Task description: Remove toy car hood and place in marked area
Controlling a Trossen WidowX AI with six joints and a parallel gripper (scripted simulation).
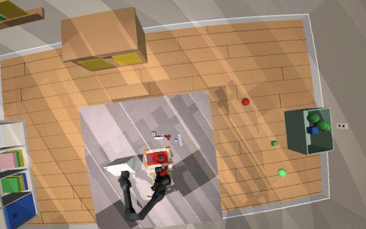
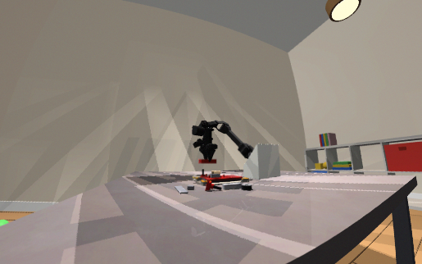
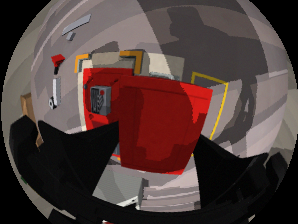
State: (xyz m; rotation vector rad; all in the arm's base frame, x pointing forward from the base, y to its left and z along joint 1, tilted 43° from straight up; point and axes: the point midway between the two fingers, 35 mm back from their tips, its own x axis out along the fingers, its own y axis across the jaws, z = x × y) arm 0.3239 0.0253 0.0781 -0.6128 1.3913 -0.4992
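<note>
My gripper (image 1: 162,173) (image 2: 208,159) (image 3: 158,131) is shut on the red hood (image 2: 201,161) (image 3: 160,120), a flat panel held across between the two fingers. The hood is up in the air, clear above the toy car (image 1: 157,158) (image 2: 222,178) (image 3: 102,79). The car has a red body, a pale base and orange corner pieces; a grey block shows on it in the wrist view. The marked area is a yellow outline (image 1: 153,178) (image 3: 222,100) on the table beside the car. The gripper and hood are above part of it and hide some of its outline.
A pale wedge-shaped block (image 1: 121,166) (image 2: 268,161) stands beside the car, near the arm's base. Several small parts lie on the car's other side, among them a red piece (image 1: 168,136) (image 2: 209,186) (image 3: 58,60) and a pale bar (image 1: 180,139) (image 3: 77,23).
</note>
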